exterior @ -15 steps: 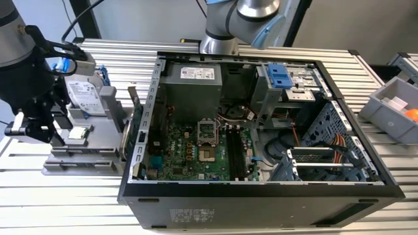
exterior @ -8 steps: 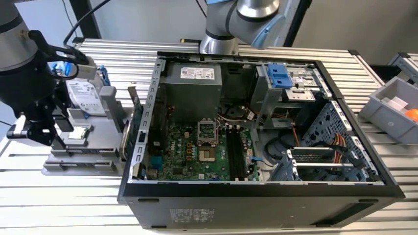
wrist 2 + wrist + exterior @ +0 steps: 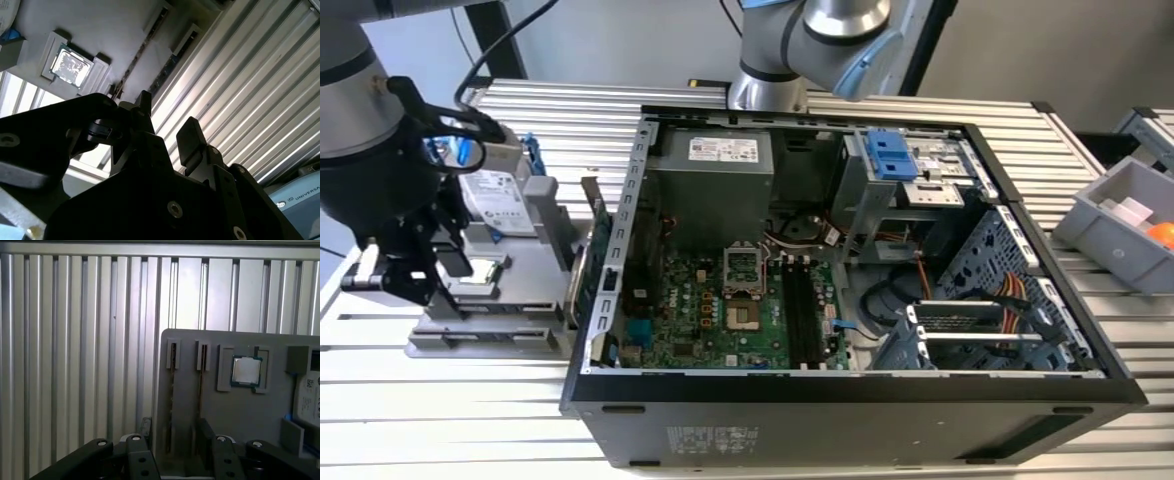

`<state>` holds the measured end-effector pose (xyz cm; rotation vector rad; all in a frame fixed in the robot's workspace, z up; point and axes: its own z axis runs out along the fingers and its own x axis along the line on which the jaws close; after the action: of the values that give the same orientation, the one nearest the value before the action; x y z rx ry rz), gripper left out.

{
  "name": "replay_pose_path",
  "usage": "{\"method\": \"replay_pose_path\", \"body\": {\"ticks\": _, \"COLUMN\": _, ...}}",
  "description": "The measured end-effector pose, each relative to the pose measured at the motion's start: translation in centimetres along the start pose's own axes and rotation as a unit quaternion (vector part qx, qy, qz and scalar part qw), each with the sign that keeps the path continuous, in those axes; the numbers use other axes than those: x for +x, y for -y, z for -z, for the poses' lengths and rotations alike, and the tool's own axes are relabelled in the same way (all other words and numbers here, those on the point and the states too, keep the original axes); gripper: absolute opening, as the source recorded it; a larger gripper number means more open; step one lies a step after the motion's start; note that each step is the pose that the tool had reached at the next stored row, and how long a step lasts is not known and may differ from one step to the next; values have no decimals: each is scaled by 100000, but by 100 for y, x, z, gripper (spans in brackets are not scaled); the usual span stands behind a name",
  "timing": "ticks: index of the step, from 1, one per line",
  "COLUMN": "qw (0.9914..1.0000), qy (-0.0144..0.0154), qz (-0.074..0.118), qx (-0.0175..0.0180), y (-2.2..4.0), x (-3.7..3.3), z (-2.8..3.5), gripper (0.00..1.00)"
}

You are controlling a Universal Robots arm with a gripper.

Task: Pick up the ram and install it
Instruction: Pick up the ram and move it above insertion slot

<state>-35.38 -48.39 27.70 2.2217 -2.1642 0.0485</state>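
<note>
Gripper: the gripper (image 3: 175, 434) is spread wide with nothing held; its black, blocky fingers (image 3: 205, 436) are poised over the holder.
Ram: there's the ram (image 3: 171, 400), a thin stick seen edge-on, standing in a narrow slot of the holder, and that slot runs straight into the gap between the fingers. Whether a finger touches it, I cannot tell.
Second stick: a second stick (image 3: 200, 390) sits in the twin slot just beside the first, parallel to it.
Holder: the holder (image 3: 235, 420) is a flat plate of matt grey with raised square pockets. It lies on the table at the exterior view's left, beside the case.
CPU chip: the CPU chip (image 3: 246, 371) is small, square and shiny silver, lying flat in its pocket near the slots.
Hard drive: the hard drive (image 3: 307, 400) is silver with a white label, on the far side of the chip from the ram.
Table: the table (image 3: 454, 420) is ribbed aluminium with long parallel grooves.
Case: the case (image 3: 854, 395) is a black metal box, open on top.
Motherboard: the green motherboard (image 3: 707, 320) lies flat inside the case.
Slots: the long black slots (image 3: 807, 315) show no stick seated in them.
Bin: a grey plastic bin (image 3: 1121, 230) stands at the exterior view's right, well apart from the holder.
</note>
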Motion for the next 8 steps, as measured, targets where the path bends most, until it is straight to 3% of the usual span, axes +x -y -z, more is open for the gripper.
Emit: {"method": "replay_pose_path", "body": {"ticks": 8, "qw": 99998, "qy": -676, "qz": -47, "qx": -11, "y": 1, "x": -5, "z": -102, "gripper": 100}}
